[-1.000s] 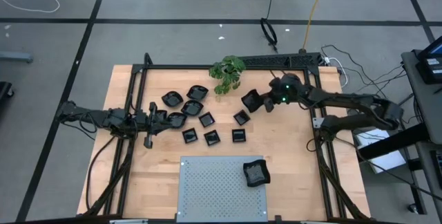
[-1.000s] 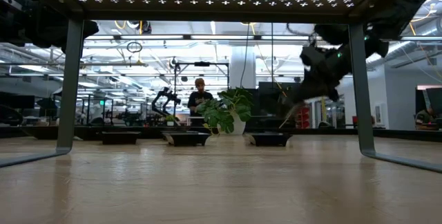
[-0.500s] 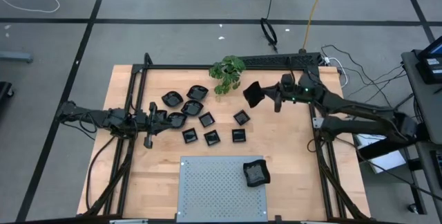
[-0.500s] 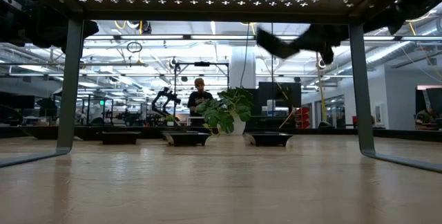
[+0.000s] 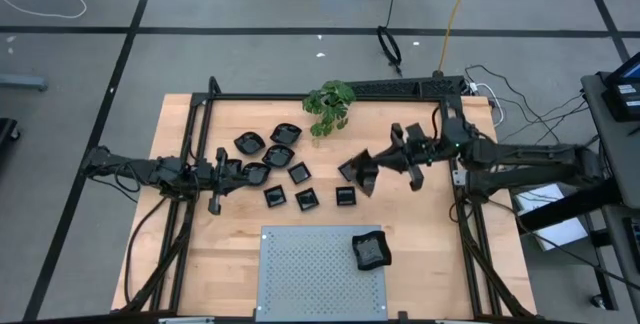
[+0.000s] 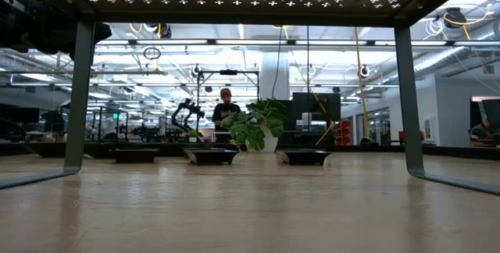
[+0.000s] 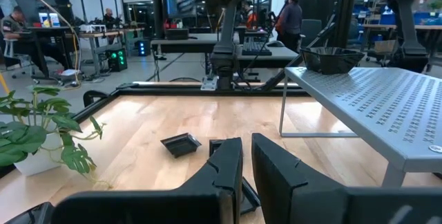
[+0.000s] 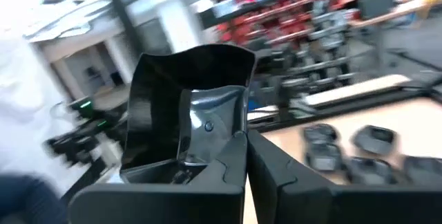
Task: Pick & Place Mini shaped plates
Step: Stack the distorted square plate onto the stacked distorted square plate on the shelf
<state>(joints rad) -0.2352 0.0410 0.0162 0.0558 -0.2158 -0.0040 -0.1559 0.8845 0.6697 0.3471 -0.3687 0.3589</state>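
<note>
1. You have one mini plate [image 5: 364,170] clamped in the right pincer [image 5: 378,165]: glossy black, shallow, with a wavy raised rim, held tilted above the desk [image 5: 420,234], just beside the loose plates. In the right wrist view the plate [image 8: 186,113] stands almost on edge, its rim nipped between the closed fingers [image 8: 276,175].
2. The other plates [image 5: 285,169] lie in a loose cluster on the desk between the two arms, some square, some rounded or polygonal, all black and shiny. From table height three of them [image 6: 209,156] show as low dark dishes.
3. One more plate [image 5: 370,251] sits on the grey perforated panel [image 5: 310,274], near its right edge.
4. Your left pincer [image 5: 222,172] rests at the left end of the cluster, fingers nearly together, nothing in them.
5. Desk: pale wood boards, black frame round it. A green leafy plant [image 5: 328,106] stands at the far edge.
6. Room: grey floor with cables; beyond the desk, workbenches, shelving, and a person [image 6: 225,108] at a distance.
</note>
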